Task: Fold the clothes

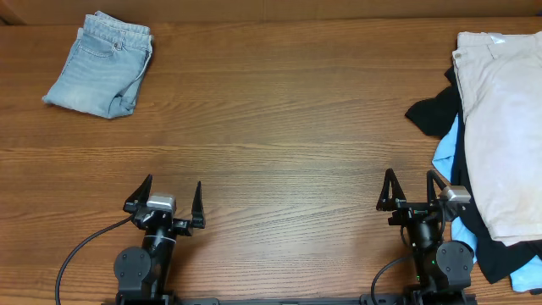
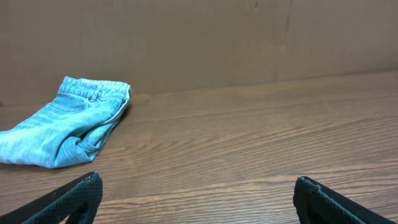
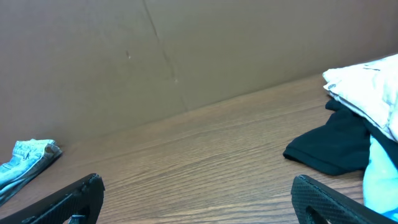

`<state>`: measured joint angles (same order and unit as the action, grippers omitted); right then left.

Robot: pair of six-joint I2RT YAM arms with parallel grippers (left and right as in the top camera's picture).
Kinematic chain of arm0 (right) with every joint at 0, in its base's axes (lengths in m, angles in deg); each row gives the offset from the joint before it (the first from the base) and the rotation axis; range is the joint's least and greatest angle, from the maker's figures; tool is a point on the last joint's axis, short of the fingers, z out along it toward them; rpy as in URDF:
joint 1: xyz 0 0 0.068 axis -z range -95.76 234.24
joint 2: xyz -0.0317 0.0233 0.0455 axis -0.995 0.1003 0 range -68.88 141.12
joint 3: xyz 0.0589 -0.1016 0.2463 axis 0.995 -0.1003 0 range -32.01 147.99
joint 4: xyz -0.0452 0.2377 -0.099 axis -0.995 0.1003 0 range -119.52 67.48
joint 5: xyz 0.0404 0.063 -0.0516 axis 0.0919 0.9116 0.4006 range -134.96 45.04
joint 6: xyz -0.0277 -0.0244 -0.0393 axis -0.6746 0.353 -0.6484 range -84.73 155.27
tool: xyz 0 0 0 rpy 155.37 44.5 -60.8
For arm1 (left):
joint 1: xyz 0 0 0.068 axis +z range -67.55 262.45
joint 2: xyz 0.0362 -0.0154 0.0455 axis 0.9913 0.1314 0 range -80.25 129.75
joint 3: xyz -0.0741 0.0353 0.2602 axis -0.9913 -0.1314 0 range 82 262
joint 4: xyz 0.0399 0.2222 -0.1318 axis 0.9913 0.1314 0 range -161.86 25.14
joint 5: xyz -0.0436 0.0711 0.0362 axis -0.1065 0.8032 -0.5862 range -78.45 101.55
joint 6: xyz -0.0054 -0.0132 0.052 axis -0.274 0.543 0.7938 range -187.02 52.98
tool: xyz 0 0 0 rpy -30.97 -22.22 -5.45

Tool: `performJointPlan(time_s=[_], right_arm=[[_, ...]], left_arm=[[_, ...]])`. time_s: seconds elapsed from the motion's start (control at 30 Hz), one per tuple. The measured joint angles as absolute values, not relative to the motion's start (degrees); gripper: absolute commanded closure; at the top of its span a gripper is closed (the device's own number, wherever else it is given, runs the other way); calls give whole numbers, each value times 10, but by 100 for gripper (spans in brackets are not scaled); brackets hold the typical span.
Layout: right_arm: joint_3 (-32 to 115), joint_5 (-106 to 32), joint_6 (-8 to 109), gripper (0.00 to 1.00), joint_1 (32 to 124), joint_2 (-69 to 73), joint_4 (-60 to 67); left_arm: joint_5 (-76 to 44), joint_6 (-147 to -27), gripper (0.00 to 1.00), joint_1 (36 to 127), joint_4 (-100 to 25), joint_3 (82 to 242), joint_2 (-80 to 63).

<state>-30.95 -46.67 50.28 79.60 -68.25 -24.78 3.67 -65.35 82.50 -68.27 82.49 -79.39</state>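
The left gripper (image 1: 172, 191) and right gripper (image 1: 411, 182) are gaping empty at the near edge. The beige shorts (image 1: 508, 127) are topping the pile (image 1: 434, 114) at the right, likely awaiting folding. The folded denim (image 1: 100, 63) is lying far left, seemingly set aside.

Table (image 1: 279, 110): mid-brown wood, darker grain streaks running lengthwise.
Denim shorts (image 1: 100, 66): faded light blue, paler worn patches.
Khaki shorts (image 1: 508, 127): pale beige, plain.
Black garment (image 1: 434, 114): solid black, no pattern seen.
Light-blue garment (image 1: 447, 152): plain sky blue.
Backdrop (image 2: 199, 43): flat cardboard brown.
Left gripper (image 1: 174, 183) and right gripper (image 1: 410, 174): black jaws, each with a grey block behind.
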Motion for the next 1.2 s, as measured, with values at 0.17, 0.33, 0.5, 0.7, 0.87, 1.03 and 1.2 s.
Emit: performJointPlan(time_s=[0.17,0.33,0.5,0.7,0.87,1.03,1.2], right_arm=[[-310,-467,503,0,796,-682,-248],[-310,-467,500,0,796,-683,-248],[-310,-467,477,0,796,-682,-247],[-300,-469,464,0,796,-682,-241],[-231,-482,459,0,796,-669,-230],[-131,-484,458,0,796,-612,-202],[-13,-487,458,0,796,-515,-133]], left_arm=[[37,-653,0,825,-684,825,-794],[36,-653,0,825,-686,825,-794],[34,-653,0,825,-713,825,-794],[34,-653,0,825,-678,854,-790],[34,-653,0,825,-636,943,-736],[34,-654,0,825,-608,1039,-639],[32,-654,0,825,-530,1168,-516]])
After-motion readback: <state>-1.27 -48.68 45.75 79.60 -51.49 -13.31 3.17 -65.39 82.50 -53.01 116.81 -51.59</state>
